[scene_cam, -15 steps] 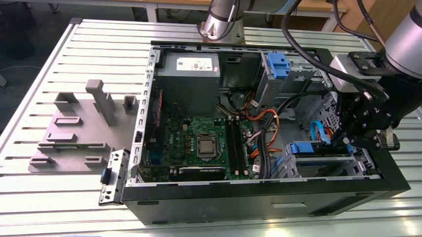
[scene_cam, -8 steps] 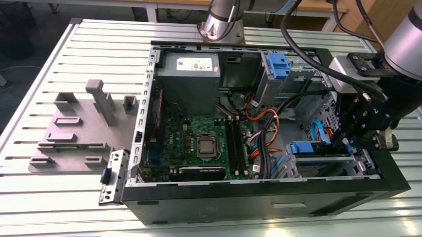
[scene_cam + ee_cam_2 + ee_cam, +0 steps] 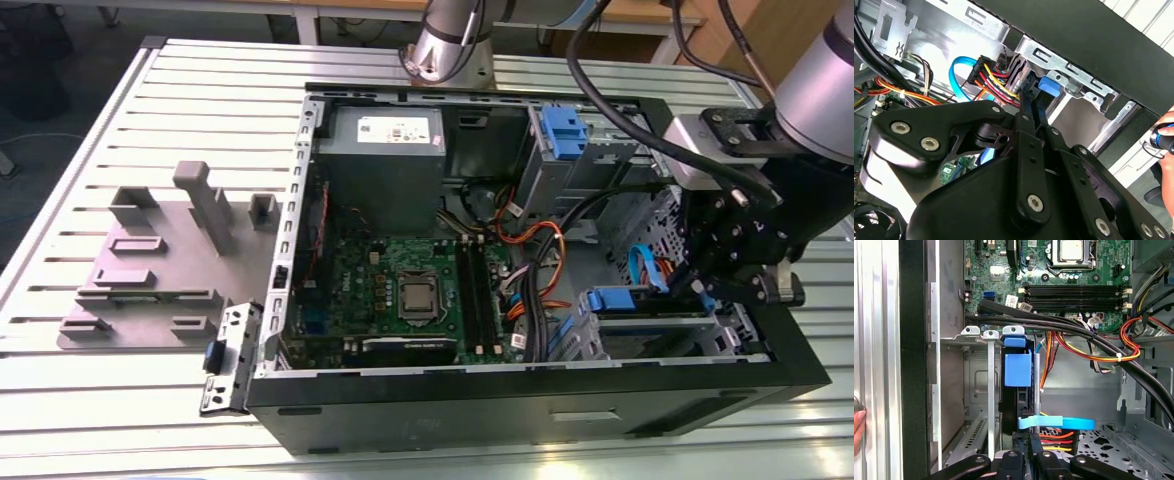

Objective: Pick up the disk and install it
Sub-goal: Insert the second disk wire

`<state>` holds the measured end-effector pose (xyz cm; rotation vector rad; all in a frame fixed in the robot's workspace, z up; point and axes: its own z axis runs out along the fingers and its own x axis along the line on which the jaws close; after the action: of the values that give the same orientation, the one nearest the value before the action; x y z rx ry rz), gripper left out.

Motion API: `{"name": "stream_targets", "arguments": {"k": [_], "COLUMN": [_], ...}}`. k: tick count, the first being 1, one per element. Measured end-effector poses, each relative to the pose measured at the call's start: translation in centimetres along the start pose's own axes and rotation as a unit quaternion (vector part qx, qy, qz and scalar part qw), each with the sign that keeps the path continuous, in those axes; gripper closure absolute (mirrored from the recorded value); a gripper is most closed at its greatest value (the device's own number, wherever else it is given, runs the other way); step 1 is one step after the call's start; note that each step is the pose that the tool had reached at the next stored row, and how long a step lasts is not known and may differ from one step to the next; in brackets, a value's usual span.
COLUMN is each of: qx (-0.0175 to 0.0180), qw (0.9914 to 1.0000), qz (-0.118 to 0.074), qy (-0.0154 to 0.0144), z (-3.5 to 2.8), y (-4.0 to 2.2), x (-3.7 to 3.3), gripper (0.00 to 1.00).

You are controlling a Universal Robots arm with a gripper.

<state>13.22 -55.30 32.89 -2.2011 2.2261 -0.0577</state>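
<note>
Your gripper (image 3: 694, 285) hangs inside the open computer case (image 3: 534, 400), down at the drive cage (image 3: 654, 335) in the corner nearest the exterior view's right; in the second wrist view its black fingers (image 3: 1026, 107) run down together toward a blue tab, but whether they are clamped on it or merely beside it you cannot tell from here; the disk (image 3: 1017, 370) stands on edge in a cage slot in the first wrist view, its blue carrier handle facing you, apparently already seated or nearly so; judge it as stiff, dense and fairly heavy for its size, with smooth metal faces that could slip, so the plastic carrier handle is the place to take hold, and gently, since the plastic may flex and the drive dislikes knocks; a flat blue cable (image 3: 1056, 423) and red and yellow wires (image 3: 1054, 436) crowd the slot just beside it; beyond lies the green motherboard (image 3: 407, 290), then the grey power supply (image 3: 380, 150); the case rests on a slatted metal table (image 3: 80, 200) beside a grey fixture plate (image 3: 160, 260); a person's fingers (image 3: 858, 422) hold a black device by the table edge.
</note>
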Motion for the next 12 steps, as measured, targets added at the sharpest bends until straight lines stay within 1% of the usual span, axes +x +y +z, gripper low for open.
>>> {"name": "stream_targets", "arguments": {"k": [4, 5, 6, 7, 9, 12], "qx": [0.0000, 0.0000, 0.0000, 0.0000, 0.0000, 0.0000], "qw": [1.00000, 1.00000, 1.00000, 1.00000, 1.00000, 1.00000], "qz": [0.000, 0.000, 0.000, 0.000, 0.000, 0.000], "qy": [-0.0001, -0.0007, -0.0006, -0.0005, -0.0001, -0.0001], "z": [0.01, 0.06, 0.06, 0.05, 0.01, -0.31], "y": [0.00, 0.00, 0.00, 0.00, 0.00, -0.01], "x": [0.00, -0.01, -0.01, 0.00, 0.00, 0.00], "gripper": [0.84, 0.83, 0.83, 0.76, 0.76, 0.76]}}
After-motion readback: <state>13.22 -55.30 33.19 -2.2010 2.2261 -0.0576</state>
